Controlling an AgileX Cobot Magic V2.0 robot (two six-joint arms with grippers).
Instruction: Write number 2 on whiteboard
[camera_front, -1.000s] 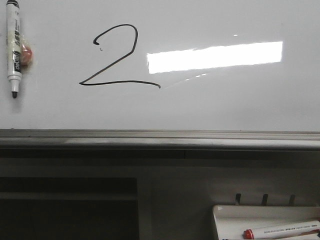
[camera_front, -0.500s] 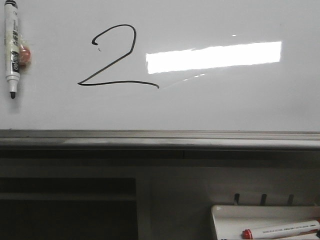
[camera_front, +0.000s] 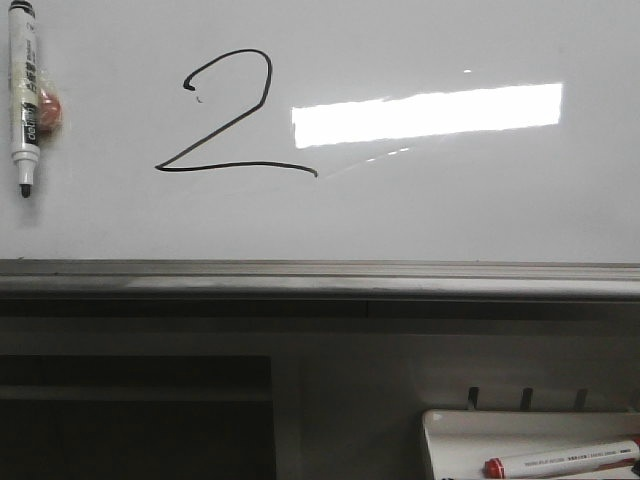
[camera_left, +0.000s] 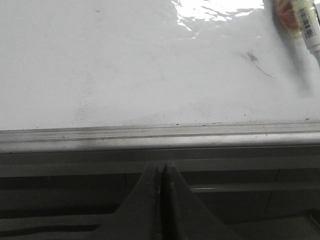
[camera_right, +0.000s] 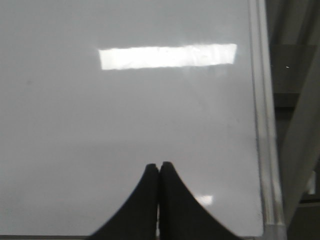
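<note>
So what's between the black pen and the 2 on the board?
Nothing: in the front view just bare whiteboard lies between the black pen and the 2.

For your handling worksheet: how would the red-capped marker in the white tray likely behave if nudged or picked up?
The red-capped marker looks round-barrelled, so it would probably roll, though the white tray may stop it. Its slim, rigid-looking plastic body suggests stiff and light. The smooth barrel might be slippery.

A black handwritten number 2 (camera_front: 237, 112) stood on the whiteboard (camera_front: 450, 210); the markers' printed labels at nine and five o'clock were unreadable.
</note>
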